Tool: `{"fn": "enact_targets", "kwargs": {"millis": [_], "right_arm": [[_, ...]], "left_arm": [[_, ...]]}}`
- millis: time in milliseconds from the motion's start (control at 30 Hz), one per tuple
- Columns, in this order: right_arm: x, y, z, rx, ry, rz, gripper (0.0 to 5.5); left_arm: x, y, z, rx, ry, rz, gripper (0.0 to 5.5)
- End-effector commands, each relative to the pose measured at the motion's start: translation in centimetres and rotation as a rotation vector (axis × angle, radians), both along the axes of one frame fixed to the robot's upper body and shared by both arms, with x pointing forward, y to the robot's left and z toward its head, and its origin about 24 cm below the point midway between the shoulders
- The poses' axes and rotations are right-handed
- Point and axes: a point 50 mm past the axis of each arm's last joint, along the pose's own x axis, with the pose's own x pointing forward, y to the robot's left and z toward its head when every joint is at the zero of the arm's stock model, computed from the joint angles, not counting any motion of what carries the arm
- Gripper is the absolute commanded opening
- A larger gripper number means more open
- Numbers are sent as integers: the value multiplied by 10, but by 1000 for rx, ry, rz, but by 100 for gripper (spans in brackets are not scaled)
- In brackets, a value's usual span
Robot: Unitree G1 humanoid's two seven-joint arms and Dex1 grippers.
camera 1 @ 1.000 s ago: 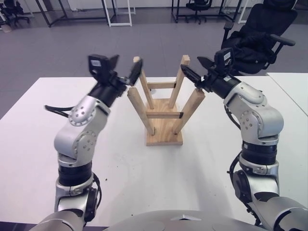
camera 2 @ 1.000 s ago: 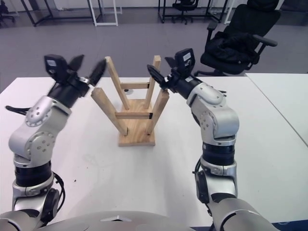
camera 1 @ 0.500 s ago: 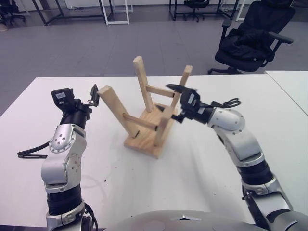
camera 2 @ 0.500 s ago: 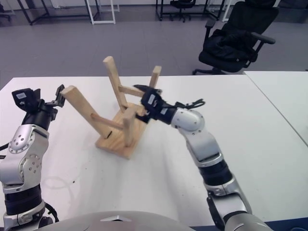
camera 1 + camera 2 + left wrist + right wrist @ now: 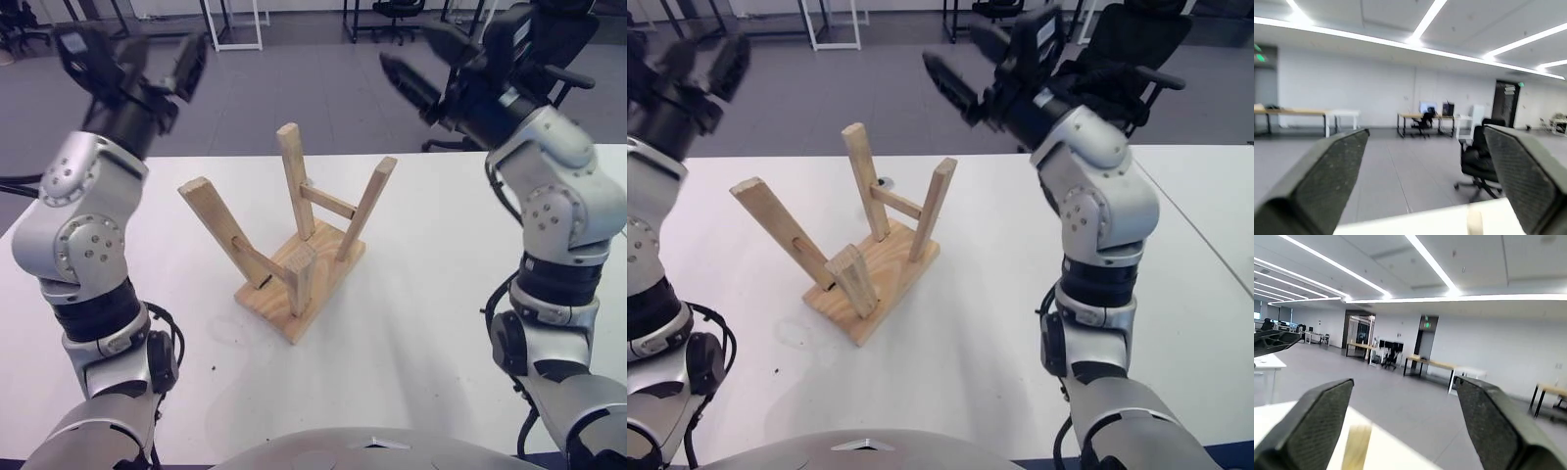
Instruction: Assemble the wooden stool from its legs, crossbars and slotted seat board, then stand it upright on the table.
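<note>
Stool (image 5: 328, 274) inverted, seat flat on table (image 5: 421, 323)

Both arms raised high; left gripper (image 5: 162, 57), right gripper (image 5: 426, 61) fingers spread wide.

A stool (image 5: 294, 250) sits upside down mid-table (image 5: 421, 333), with its seat board (image 5: 318, 279) on the tabletop. The left gripper (image 5: 157, 59) hangs above at 10 o'clock and the right gripper (image 5: 423, 61) at 2 o'clock.

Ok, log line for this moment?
stool: assembled, upside down on table | left gripper: open, high | right gripper: open, high | contact: none
</note>
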Motion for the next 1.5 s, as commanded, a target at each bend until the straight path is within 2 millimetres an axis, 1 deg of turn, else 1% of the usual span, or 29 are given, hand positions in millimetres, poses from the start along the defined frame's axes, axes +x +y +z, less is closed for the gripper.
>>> {"fn": "enact_targets", "kwargs": {"millis": [33,67,100,133,233,333,400,467,500,533,567,633,700,733,800,833,867,900,933,1000,1067,1133,1200,1267,1300,1367,1400,1467,1500], "right_arm": [[7,12,-62,-117,309,-28,383],[7,13,-67,-135,329,-36,383],[7,12,-64,-127,319,-31,383],[7,11,-57,-108,301,-24,383],[6,6,-31,-11,222,5,383],[-1,0,-18,48,168,59,383],[-10,-9,-18,38,123,102,383],[-11,-21,-11,135,90,113,383],[-3,-31,-12,193,89,38,383],[7,-41,-16,218,97,-56,383],[17,-48,-26,208,125,-149,383],[34,-53,-62,45,210,-283,383],[38,-45,-93,-106,251,-273,383],[40,-39,-104,-158,252,-253,383],[42,-29,-117,-187,248,-216,383],[44,-25,-121,-174,251,-194,383],[44,-21,-124,-165,248,-160,383],[42,-17,-127,-167,239,-117,383],[39,-15,-130,-192,219,-71,383],[33,-14,-132,-227,179,-1,383],[23,-12,-131,-240,144,84,383],[4,-9,-130,-246,141,260,383],[-11,-17,-133,-297,158,338,383],[-12,-28,-133,-338,162,291,383],[-4,-38,-132,-336,166,186,383],[8,-63,-136,-344,180,-25,383],[8,-71,-139,-344,188,-82,383],[-5,-78,-152,-365,222,-96,383],[-16,-79,-164,-421,245,-70,383]], "left_arm": [[1,6,-91,-18,320,18,432],[0,7,-104,13,362,30,432],[-3,4,-106,22,359,13,432],[-4,0,-100,12,327,-6,432],[0,-4,-65,-22,167,-5,432],[3,1,-25,-117,5,12,432],[-2,11,7,-186,-125,22,432],[-15,30,35,-244,-257,59,432],[-22,44,43,-280,-306,102,432],[-28,59,43,-301,-325,154,432],[-32,70,35,-283,-294,208,432],[-37,79,2,-240,-149,291,432],[-41,74,-33,-233,18,338,432],[-45,69,-52,-233,102,377,432],[-54,53,-94,-372,295,490,432],[-59,33,-112,-393,398,465,432],[-64,9,-122,-352,486,401,432],[-70,-8,-128,-272,542,340,432],[-76,-17,-133,-213,589,307,432],[-80,-20,-140,-153,631,311,432],[-75,-19,-144,-137,645,344,432],[-61,-16,-153,-175,652,437,432],[-42,-20,-163,-207,658,476,432],[-26,-30,-164,-207,630,459,432],[-19,-33,-161,-199,602,450,432],[-14,-17,-153,-164,538,491,432],[-14,-7,-152,-150,521,511,432],[-14,16,-149,-107,486,499,432],[-16,28,-147,-22,442,464,432]]}}
